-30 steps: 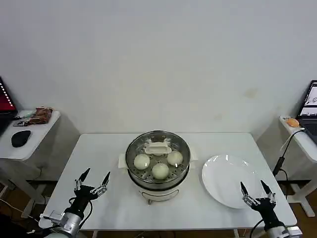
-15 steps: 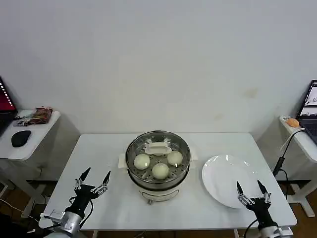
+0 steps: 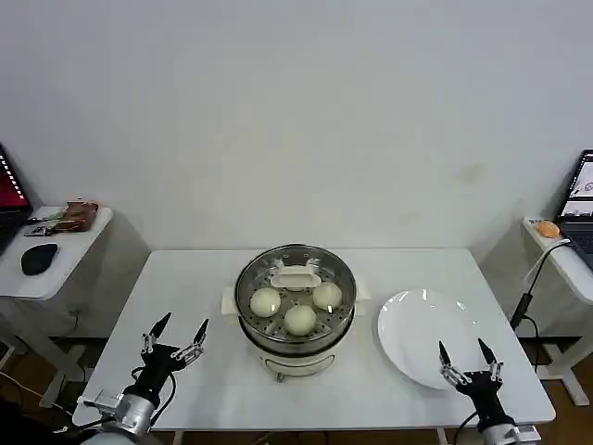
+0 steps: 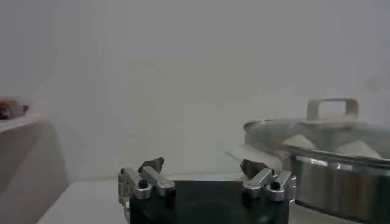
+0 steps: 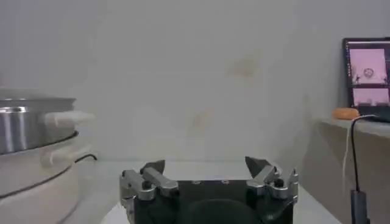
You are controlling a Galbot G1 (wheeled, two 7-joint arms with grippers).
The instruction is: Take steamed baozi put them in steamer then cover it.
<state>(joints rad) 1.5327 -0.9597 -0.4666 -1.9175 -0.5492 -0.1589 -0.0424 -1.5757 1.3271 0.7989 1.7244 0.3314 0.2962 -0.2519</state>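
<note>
The round polished stainless-steel steamer [image 3: 296,320] has mirror-bright walls, a perforated metal tray floor and a matt white plastic-looking base. On it sits the clear glass cover [image 3: 296,278], thin steel at the rim, with a smooth white bar handle. The cream-white round baozi [image 3: 300,318] look smooth and matt. The flat white round plate [image 3: 422,348] shines glossily. The white worktop [image 3: 213,278] is smooth with a dull sheen. Each claw, left [image 3: 173,338] and right [image 3: 464,360], shows bare silvery metal joints and dark matt fingertips.
</note>
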